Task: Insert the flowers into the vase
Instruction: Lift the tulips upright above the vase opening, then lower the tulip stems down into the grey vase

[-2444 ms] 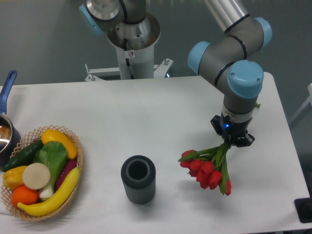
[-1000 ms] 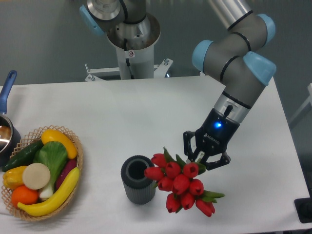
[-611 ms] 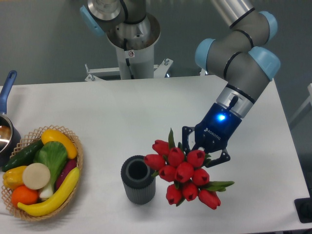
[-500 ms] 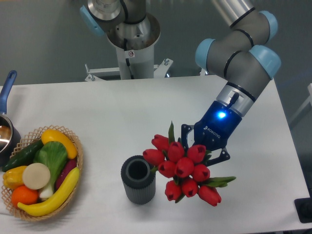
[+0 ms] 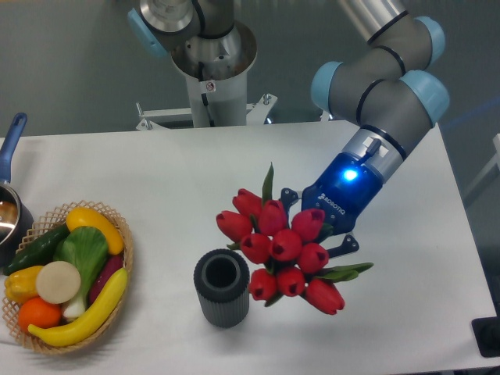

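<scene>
The flowers (image 5: 283,248), a bunch of red tulips with green leaves, hang in the air with their heads toward the camera, just right of and above the vase. My gripper (image 5: 322,231) is shut on their stems; the tulip heads hide most of the fingers and the stems. The vase (image 5: 222,287), dark grey and ribbed, stands upright on the white table (image 5: 180,187) with its round mouth empty. The lowest tulips overlap the vase's right rim in the view.
A wicker basket (image 5: 123,269) of fruit and vegetables sits at the left front. A blue-handled pot (image 5: 9,205) is at the left edge. The arm's base (image 5: 209,66) stands behind the table's far edge.
The arm has tilted the bunch heads-up and carried it from the right side of the table leftward and upward, toward the vase. The vase has not moved.
</scene>
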You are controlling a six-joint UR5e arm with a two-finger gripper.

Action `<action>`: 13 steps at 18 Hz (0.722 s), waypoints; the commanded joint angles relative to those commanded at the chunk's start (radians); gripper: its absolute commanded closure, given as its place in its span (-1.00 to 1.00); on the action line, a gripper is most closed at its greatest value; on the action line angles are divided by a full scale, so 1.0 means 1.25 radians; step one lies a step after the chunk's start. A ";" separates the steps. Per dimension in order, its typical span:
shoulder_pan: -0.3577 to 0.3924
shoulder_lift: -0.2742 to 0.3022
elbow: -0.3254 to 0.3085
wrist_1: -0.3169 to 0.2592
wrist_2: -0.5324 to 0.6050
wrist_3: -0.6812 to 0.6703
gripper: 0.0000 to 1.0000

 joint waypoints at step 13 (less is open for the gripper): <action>-0.025 0.005 0.021 0.000 -0.070 -0.001 0.85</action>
